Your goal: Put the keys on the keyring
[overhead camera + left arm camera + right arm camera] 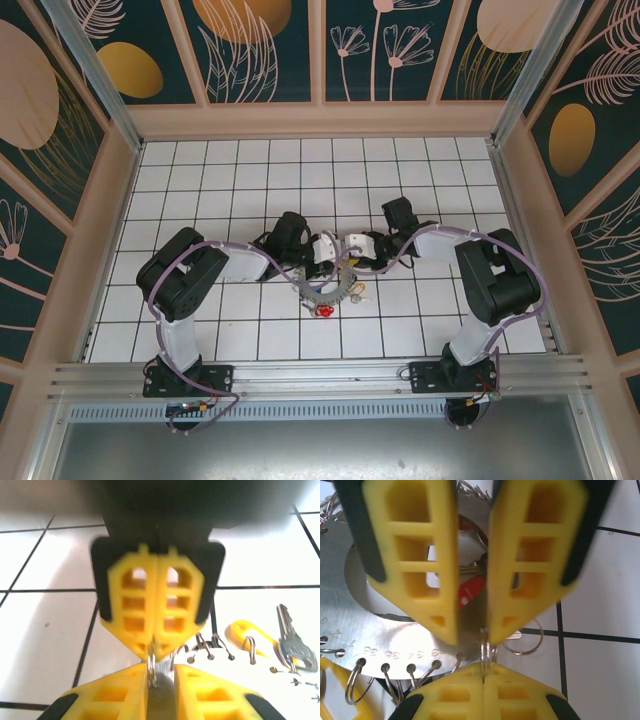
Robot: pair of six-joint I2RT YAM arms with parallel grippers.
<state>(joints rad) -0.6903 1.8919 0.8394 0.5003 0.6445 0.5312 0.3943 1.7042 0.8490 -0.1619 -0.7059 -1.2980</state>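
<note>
The keyring (370, 640) is a flat silvery ring plate (322, 293) with numbered holes along its rim, lying between the two grippers. Several small split rings hang from its holes (215, 647). My right gripper (484, 672) is shut on one small split ring (486, 652) at the plate's edge. My left gripper (161, 667) faces it tip to tip, jaws a narrow gap apart over the plate, grey metal showing in the gap. A silver key (295, 645), a yellow tag (247, 630) and a red tag (472, 590) lie by the plate.
White tiled floor (250, 180) with dark grout lines, walled on three sides by dark teal, plant-patterned panels in beige frames (120, 200). A loose split ring (525, 640) lies on the tile beside the plate. A red tag (325, 312) sits just in front of the keyring.
</note>
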